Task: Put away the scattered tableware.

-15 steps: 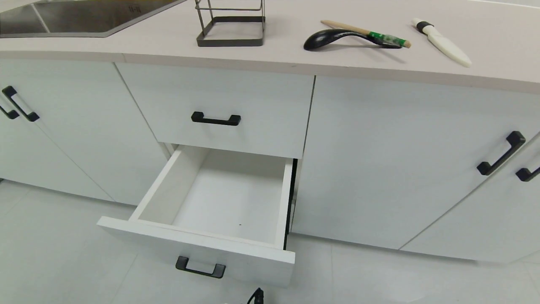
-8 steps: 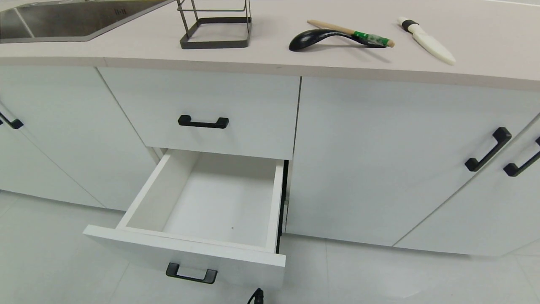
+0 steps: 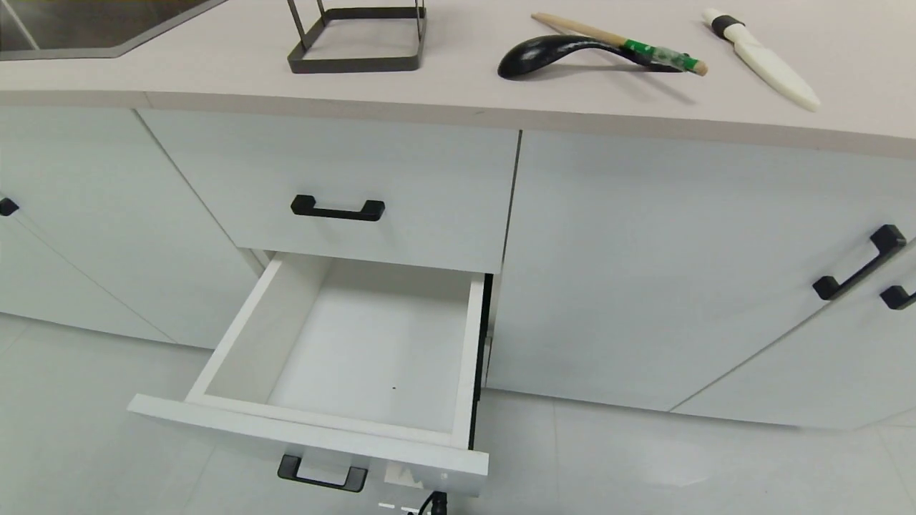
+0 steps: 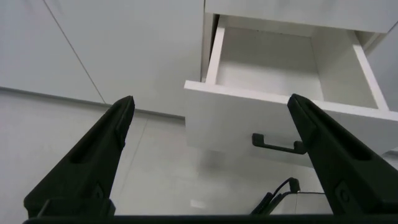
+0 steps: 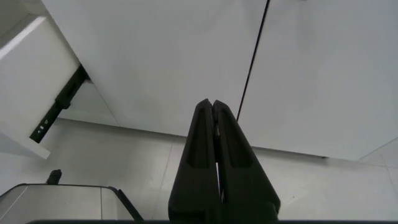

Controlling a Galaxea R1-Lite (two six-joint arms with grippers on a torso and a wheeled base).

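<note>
Hanging low before the matte white cabinets, my left gripper (image 4: 211, 102) is spread wide, holding nothing, facing the pulled-out lower drawer (image 3: 308, 433). My right gripper (image 5: 213, 104) has its dark fingers pressed together, empty. Far up on the smooth beige countertop (image 3: 215, 71) lie a glossy black spoon (image 3: 544, 56), a green-banded wooden stick (image 3: 615, 44) against its handle, and a white knife (image 3: 762, 59) further right.

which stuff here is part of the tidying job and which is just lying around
Job: black spoon, wooden stick with green band, white knife, all on the counter; open drawer, likely where they go.
Just there: wire rack, sink, closed upper drawer.
</note>
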